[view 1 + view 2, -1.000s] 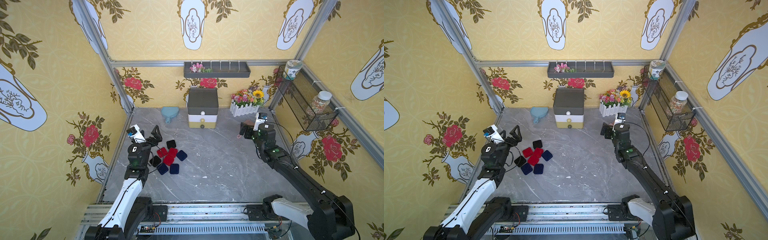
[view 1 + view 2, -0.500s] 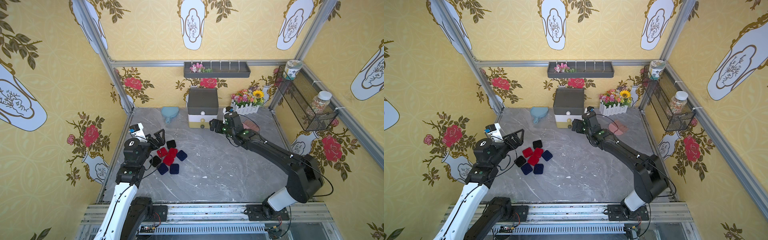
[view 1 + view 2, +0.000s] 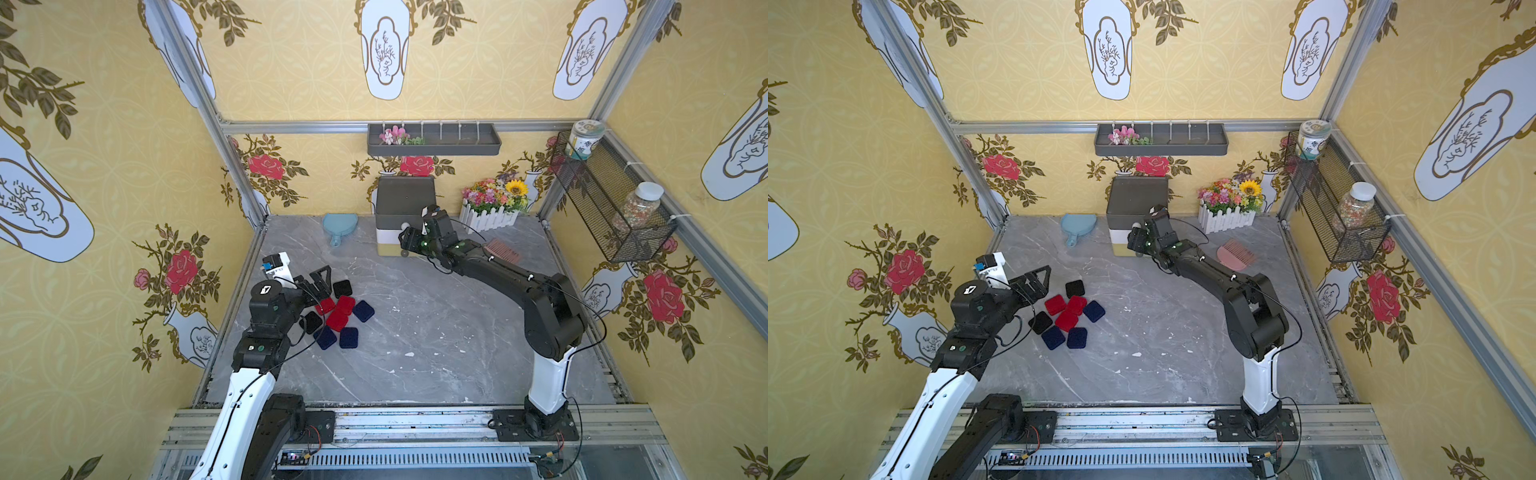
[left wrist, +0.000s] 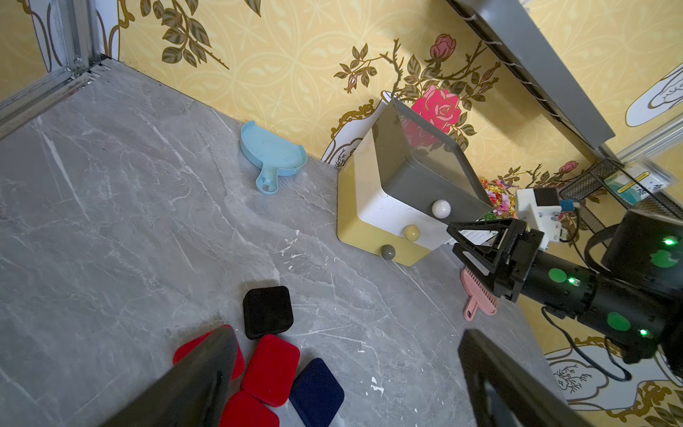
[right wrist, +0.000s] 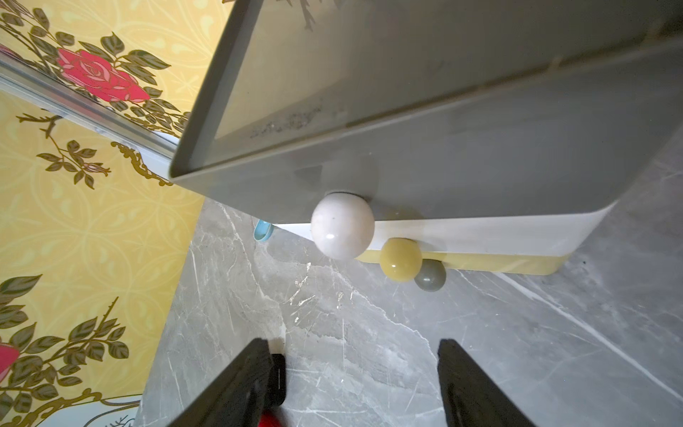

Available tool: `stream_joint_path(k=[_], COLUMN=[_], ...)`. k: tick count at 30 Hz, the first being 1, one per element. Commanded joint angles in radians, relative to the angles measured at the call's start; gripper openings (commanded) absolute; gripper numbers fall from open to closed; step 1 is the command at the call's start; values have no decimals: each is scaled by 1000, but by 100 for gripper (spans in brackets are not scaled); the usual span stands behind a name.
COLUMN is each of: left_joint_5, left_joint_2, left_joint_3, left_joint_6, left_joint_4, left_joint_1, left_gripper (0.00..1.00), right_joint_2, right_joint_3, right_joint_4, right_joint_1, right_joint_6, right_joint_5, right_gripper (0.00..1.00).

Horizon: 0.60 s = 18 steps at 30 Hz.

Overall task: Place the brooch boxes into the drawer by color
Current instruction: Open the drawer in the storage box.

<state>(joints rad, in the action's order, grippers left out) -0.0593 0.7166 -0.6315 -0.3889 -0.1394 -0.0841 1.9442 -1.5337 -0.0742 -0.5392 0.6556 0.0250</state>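
Both arms reach forward — right gripper [image 5: 356,345] gapes before the drawer [image 5: 443,166], left gripper [image 3: 319,279] gapes by brooch boxes [image 3: 345,305].

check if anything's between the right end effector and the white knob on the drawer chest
Nothing visible. The right end effector, jaws apart, faces the white knob of the drawer chest with only bare marble floor showing between them. The pink comb lies off to the side by the arm, outside that path.
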Motion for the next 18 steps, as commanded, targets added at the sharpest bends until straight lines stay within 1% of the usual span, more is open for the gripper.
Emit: stream_joint_path(k=[1,8,13,18], left_joint_5=[-8,-11,-16,-16], left_joint_2=[1,4,6,4], left_joint_3=[9,11,11,10], left_joint_6=[4,-2,-2,-4], left_joint_4=[6,7,7,8], left_joint_1=[1,1,1,1], left_gripper=[100,100,100,100], right_joint_2=[25,72,102,119], right_joint_3=[-33,-77,-126,-142], right_joint_4=[79,115,100,109], right_joint_1=[-2,0,4,4], right_joint_6=[24,18,15,18], right_joint_5=[-4,-48,-64,-68], right_gripper=[76,75,74,69])
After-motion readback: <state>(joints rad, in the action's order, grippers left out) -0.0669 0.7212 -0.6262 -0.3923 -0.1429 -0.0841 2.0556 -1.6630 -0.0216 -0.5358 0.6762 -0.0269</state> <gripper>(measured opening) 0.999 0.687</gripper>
